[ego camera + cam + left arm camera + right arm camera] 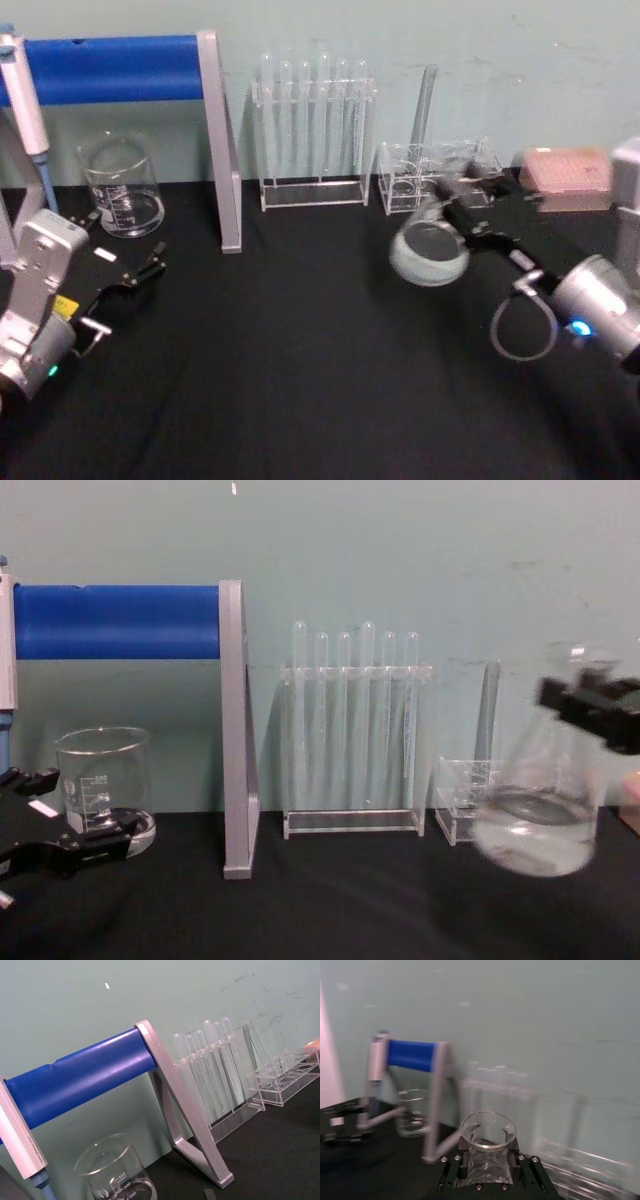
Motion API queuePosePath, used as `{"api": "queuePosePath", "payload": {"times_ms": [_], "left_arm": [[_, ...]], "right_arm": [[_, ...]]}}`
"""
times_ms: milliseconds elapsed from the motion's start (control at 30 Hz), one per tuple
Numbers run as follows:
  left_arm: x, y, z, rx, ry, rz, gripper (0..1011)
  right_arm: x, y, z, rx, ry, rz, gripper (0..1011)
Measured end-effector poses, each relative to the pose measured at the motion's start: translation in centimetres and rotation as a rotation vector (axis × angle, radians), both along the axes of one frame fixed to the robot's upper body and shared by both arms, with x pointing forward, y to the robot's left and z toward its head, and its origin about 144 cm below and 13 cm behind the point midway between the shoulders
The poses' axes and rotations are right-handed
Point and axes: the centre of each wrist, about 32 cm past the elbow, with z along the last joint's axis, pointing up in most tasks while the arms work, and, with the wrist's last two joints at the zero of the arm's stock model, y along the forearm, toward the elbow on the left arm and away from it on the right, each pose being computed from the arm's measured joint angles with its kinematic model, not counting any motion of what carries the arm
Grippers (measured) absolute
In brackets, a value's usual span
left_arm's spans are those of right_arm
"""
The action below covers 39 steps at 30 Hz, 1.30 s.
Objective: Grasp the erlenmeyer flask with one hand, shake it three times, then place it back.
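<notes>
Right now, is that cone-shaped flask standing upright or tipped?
Tipped: the right gripper holds the erlenmeyer flask by its neck, base angled toward the robot's left.

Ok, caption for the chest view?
Right gripper holds the flask by its neck; left gripper parked by the beaker.

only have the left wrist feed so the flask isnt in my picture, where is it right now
observer: the erlenmeyer flask is held up off the table, tipped, in front of the small clear rack on the right side.
operator: whats holding it
observer: the right gripper, jaws shut around the flask's neck.
operator: and where is my own arm sitting
observer: the left gripper is low at the table's left, just in front of the beaker, jaws open and holding nothing.
</notes>
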Motion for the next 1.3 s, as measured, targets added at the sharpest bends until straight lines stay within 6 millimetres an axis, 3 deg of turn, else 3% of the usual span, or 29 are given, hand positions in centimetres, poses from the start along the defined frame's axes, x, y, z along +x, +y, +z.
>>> {"api": "queuePosePath", "payload": {"times_ms": [233, 400, 1300], "left_arm": [[0.0, 0.0, 0.0, 0.0, 0.0, 0.0, 1001], [0.0, 0.0, 0.0, 0.0, 0.0, 0.0, 1001], [0.0, 0.0, 0.0, 0.0, 0.0, 0.0, 1001]], "right_arm": [[1.1, 2.8, -0.2, -0.006, 0.015, 0.18, 448], [1.4, 3.7, -0.3, -0.01, 0.022, 0.241, 448], [2.2, 3.5, -1.0, -0.039, 0.04, 0.28, 448]]}}
